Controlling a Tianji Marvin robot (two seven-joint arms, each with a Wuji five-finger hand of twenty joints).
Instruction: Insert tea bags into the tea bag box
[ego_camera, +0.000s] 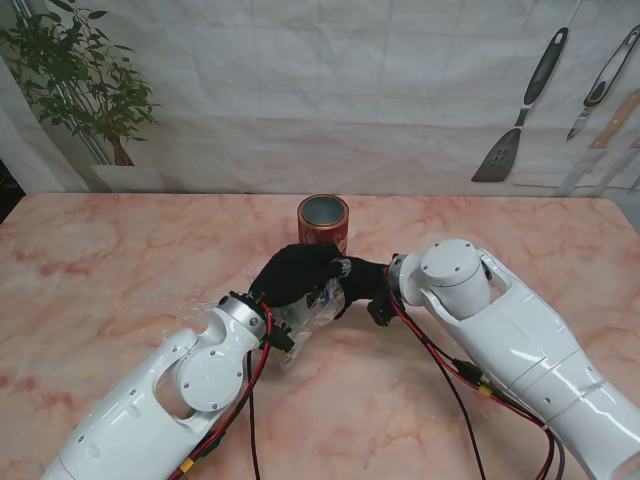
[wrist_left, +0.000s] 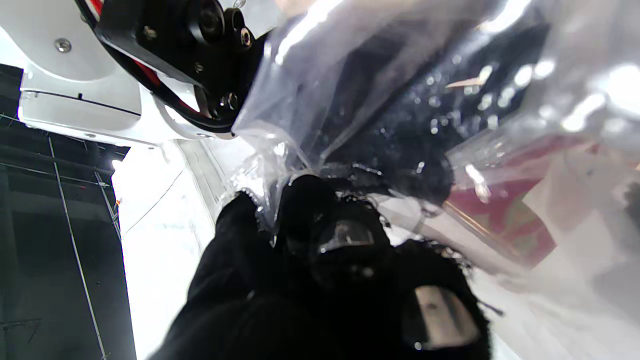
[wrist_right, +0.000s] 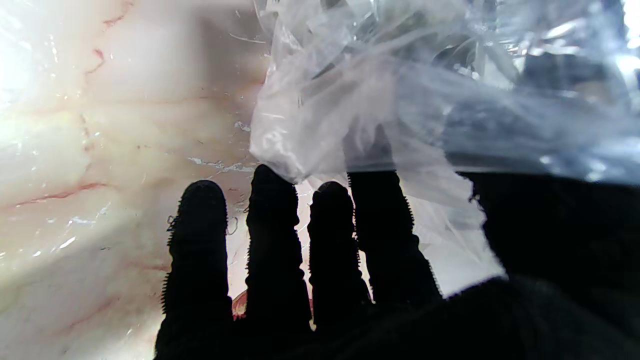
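Observation:
The tea bag box (ego_camera: 323, 222) is a red round tin, open at the top, standing in the middle of the table. Just nearer to me, both black-gloved hands meet at a crumpled clear plastic bag (ego_camera: 312, 312). My left hand (ego_camera: 295, 275) is shut on the clear plastic bag (wrist_left: 360, 100), pinching its film between the fingertips (wrist_left: 305, 200); the red tin (wrist_left: 500, 225) shows through the film. My right hand (ego_camera: 362, 285) touches the bag from the right. Its fingers (wrist_right: 275, 235) are straight and apart, and the plastic bag (wrist_right: 400, 100) drapes over the index finger and thumb. No single tea bag can be made out.
The pink marble table (ego_camera: 120, 270) stretches wide on both sides. Behind it hangs a backdrop printed with a plant (ego_camera: 90, 90) and kitchen utensils (ego_camera: 525, 110). Red and black cables (ego_camera: 450, 370) run along both forearms.

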